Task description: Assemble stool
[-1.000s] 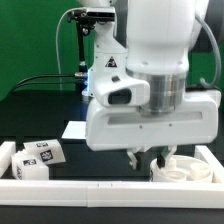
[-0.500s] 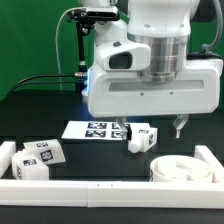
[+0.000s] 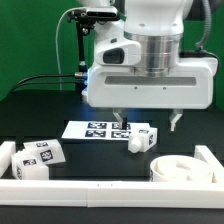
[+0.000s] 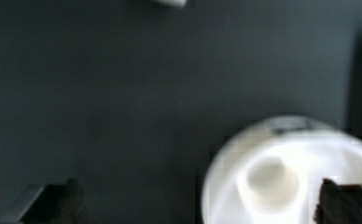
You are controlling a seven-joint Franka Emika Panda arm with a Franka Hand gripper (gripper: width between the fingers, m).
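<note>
The round white seat lies at the exterior view's lower right, inside the frame rails. Two tagged white legs lie at the lower left. A third leg rests beside the marker board. My gripper hangs open well above the table, in front of the third leg and up from the seat, holding nothing. In the wrist view a blurred white rounded part, apparently the seat, sits below and between the dark fingertips, nearer one of them. The gripper has nothing in it.
Long white frame rails run along the front, the left and the right of the black table. A camera stand and green backdrop are behind the arm. A small white bit shows at the wrist view's edge.
The arm has lifted from down at the seat to well above the table. Its jaws have spread wide. The leg beside the marker board has come into view.
</note>
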